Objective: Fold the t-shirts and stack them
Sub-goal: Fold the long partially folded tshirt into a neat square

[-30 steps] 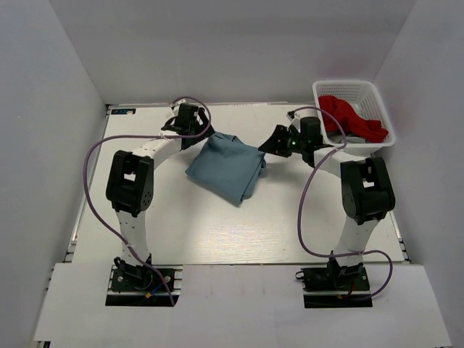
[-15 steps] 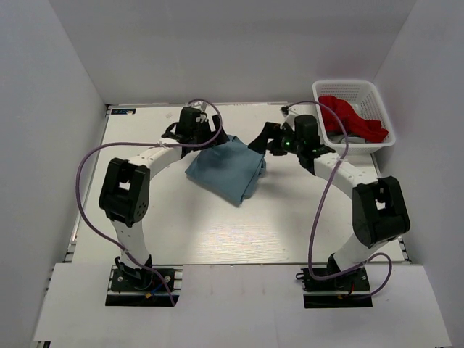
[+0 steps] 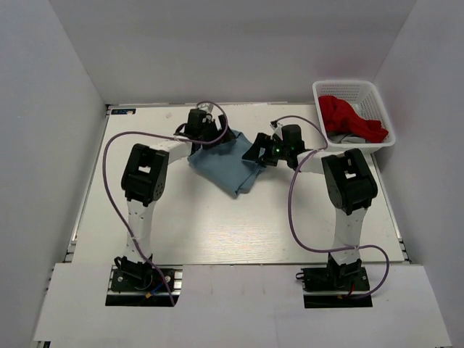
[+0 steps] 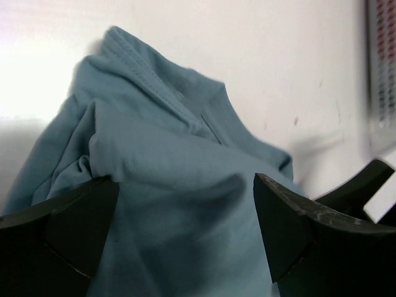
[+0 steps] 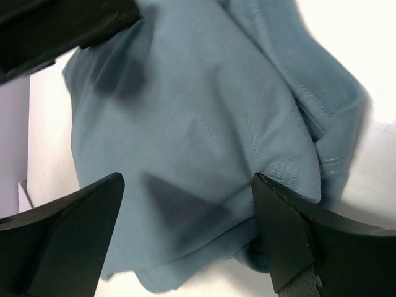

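Bench (image 3: 217, 232): white; both arms reach away from its near edge.
Left gripper (image 4: 185, 182): released, fingers spread wide, nothing pinched between them.
Right gripper (image 5: 189, 179): released, fingers equally wide apart, nothing clamped.
T-shirt (image 3: 228, 165): grey-blue, folded into a rumpled bundle lying flat on the bench. It lies between the two grippers, just below and ahead of each pair of fingers. A stitched hem runs along its edge under the right gripper.
Basket (image 3: 348, 85): white lattice, beyond and right of the right gripper, well apart from the t-shirt.
Red cloth (image 3: 349, 117): heaped inside the basket.
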`<state>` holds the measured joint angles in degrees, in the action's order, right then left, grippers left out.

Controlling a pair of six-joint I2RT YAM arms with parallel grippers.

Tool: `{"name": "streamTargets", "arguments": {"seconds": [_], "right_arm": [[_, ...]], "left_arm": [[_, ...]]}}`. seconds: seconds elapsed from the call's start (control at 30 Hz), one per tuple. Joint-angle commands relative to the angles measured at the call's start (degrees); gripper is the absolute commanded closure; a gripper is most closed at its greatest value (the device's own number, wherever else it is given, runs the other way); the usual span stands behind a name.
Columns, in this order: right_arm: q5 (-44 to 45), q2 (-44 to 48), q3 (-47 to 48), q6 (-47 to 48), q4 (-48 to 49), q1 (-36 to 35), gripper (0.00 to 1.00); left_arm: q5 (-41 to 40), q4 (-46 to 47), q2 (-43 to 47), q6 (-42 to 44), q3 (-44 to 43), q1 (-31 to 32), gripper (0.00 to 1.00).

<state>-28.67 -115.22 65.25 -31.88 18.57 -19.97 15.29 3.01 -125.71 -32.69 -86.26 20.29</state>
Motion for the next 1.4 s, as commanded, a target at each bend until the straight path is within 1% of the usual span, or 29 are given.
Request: {"name": "streamTargets", "arguments": {"seconds": [0.0, 0.03, 0.1, 0.17, 0.23, 0.27, 0.33, 0.37, 0.4, 0.43, 0.47, 0.5, 0.53, 0.6, 0.63, 0.7, 0.73, 0.8, 0.83, 0.9, 0.93, 1.03, 1.07, 1.17, 1.2, 1.27, 1.3, 1.33, 1.37], "right_arm": [[1.25, -2.46, 2.51, 0.85, 1.82, 0.89, 0.1], [1.42, -2.99, 2.34, 1.2, 1.39, 0.89, 0.1], [2.73, -3.34, 2.33, 2.95, 0.16, 0.89, 0.1], [3.96, -3.69, 3.65, 3.92, -2.9, 1.07, 0.1], [5.45, -3.26, 6.11, 7.0, -5.45, 0.98, 0.1], [6.59, -3.17, 6.98, 9.27, -8.34, 1.07, 0.1], [9.49, -2.56, 10.48, 12.43, -11.7, 0.89, 0.1], [9.94, -0.47, 11.12, 14.46, -15.28, 0.89, 0.1], [10.03, 0.34, 11.3, 15.52, -15.75, 0.81, 0.1], [10.03, 1.56, 11.3, 18.84, -17.06, 0.63, 0.1], [10.03, 4.01, 11.3, 19.74, -17.68, 0.37, 0.1], [10.21, 6.65, 10.78, 20.62, -18.38, 0.37, 0.1], [10.38, 7.89, 10.34, 21.76, -18.48, 0.19, 0.1], [11.17, 12.8, 8.32, 21.68, -18.48, 0.1, 0.1], [11.09, 15.18, 7.53, 21.6, -18.48, 0.02, 0.1], [9.17, 19.12, 4.89, 20.72, -18.48, -0.25, 0.1], [7.5, 20.02, 4.27, 20.11, -18.48, -0.68, 0.1], [4.08, 22.47, 1.81, 18.17, -18.04, -1.39, 0.1], [0.92, 22.93, 0.85, 17.56, -17.52, -1.65, 0.1], [-2.96, 23.54, -1.78, 15.1, -15.06, -2.61, 0.1], [-7.41, 23.29, -2.41, 14.31, -11.75, -2.97, 0.1], [-11.49, 19.96, -2.94, 11.94, -10.13, -4.11, 0.1], [-12.37, 18.03, -2.59, 11.75, -10.22, -4.2, 0.1], [-16.84, 13.8, -3.46, 10.26, -7.06, -4.82, 0.1], [-17.64, 12.92, -4.6, 8.34, -4.79, -4.64, 0.1], [-19.92, 8.63, -5.4, 7.36, -3.28, -4.47, 0.1], [-19.68, 7.65, -5.49, 7.36, -3.54, -4.38, 0.1], [-19.33, 5.64, -5.66, 7.36, -4.06, -4.12, 0.1], [-17.76, 3.79, -5.84, 7.53, -4.59, -4.03, 0.1]], "left_arm": [[0.98, -4.37, -4.97, -1.67, -7.77, -0.43, 0.0], [0.97, -6.06, -7.59, -1.68, -8.65, -0.43, 0.0], [0.97, -8.19, -8.15, -2.21, -8.66, -0.95, 0.0], [-0.25, -8.19, -5.53, -2.73, -4.37, -0.96, 0.0], [-4.55, -10.11, -0.88, -3.26, -0.86, -0.96, 0.0], [-5.44, -11.6, -0.85, -3.26, 0.2, -0.96, 0.0], [-7.28, -16.09, 5.28, -3.26, 3.53, -0.96, 0.0], [-9.9, -17.32, 7.82, -3.26, 4.86, -0.96, 0.0], [-12.1, -19.25, 13.77, -2.56, 6.18, 0.26, 0.0], [-14.56, -19.96, 16.87, -1.69, 8.45, 0.27, 0.0], [-17.89, -19.97, 19.95, -1.68, 9.69, 0.97, 0.0], [-17.93, -19.97, 22.85, -1.07, 11.27, 0.98, 0.0], [-17.4, -16.84, 27.66, -0.54, 14.68, 0.98, 0.0], [-18.53, -14.53, 31.12, -0.54, 17.08, 0.45, 0.0], [-20.11, -15.13, 32.01, 0.16, 17.09, 0.45, 0.0], [-20.12, -16.71, 33.24, 0.69, 14.91, 0.45, 0.0], [-18.38, -18.46, 33.25, 1.22, 14.11, 0.45, 0.0], [-14.78, -17.86, 33.25, 1.74, 14.1, 0.98, 0.0], [-10.5, -14.9, 33.25, 1.75, 15.06, 0.98, 0.0], [-6.61, -11.28, 33.25, 1.75, 17.96, 0.98, 0.0], [-3.8, -9.0, 31.68, 1.05, 17.97, 0.98, 0.0], [0.6, -6.97, 27.82, 1.57, 17.62, 0.98, 0.0], [1.58, -6.18, 24.23, 2.62, 16.05, 0.98, 0.0], [0.1, -9.67, 17.98, 2.63, 10.09, -0.16, 0.0], [-1.47, -10.55, 13.69, 3.32, 8.32, -0.17, 0.0], [-4.46, -11.18, 10.15, 4.9, 3.93, -1.05, 0.0], [-7.87, -11.7, 8.57, 6.31, 2.43, -1.83, 0.0], [-8.43, -11.71, 5.07, 6.84, 0.67, -1.84, 0.0], [-8.43, -13.19, 3.04, 6.85, -3.61, -2.53, 0.0]]}}
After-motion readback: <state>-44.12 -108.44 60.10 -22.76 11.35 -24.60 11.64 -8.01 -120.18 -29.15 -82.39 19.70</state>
